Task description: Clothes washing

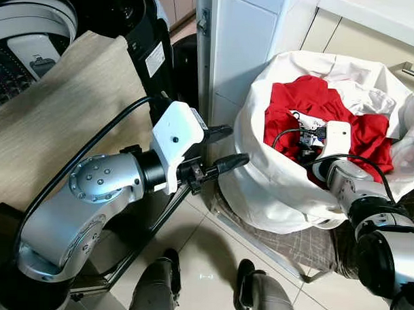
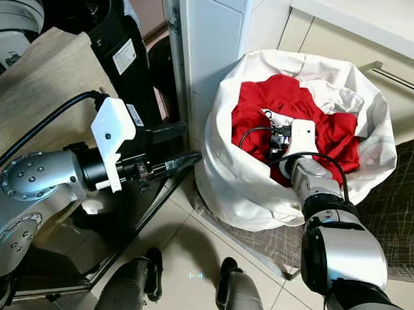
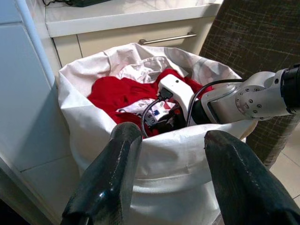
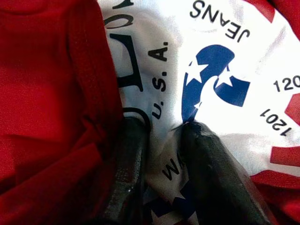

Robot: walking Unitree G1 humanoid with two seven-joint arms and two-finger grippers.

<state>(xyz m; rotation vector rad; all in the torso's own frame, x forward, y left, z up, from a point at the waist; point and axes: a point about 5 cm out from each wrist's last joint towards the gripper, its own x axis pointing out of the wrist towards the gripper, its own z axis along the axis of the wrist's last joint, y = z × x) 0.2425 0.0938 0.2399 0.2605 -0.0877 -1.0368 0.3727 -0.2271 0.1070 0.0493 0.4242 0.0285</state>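
The task looks to be at its start: the red shirt [image 1: 311, 104] lies in the white laundry bag [image 1: 274, 184], beside the washing machine [image 1: 34, 26]. The right gripper [image 4: 161, 140], inside the bag, is nearly closed, pinching the shirt's printed cloth, though the grip seems shallow. The left gripper [image 1: 224, 149] hovers open and empty just outside the bag. Loading remains undone.

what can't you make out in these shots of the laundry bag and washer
- Right gripper fingertips: buried in the red shirt print in the right wrist view; the grip can't be confirmed.
- What lies under the shirt in the white laundry bag: hidden by the bag wall.
- Washing machine drum: cut off by the left eye view's edge.
- White garment: crumpled, type unclear.
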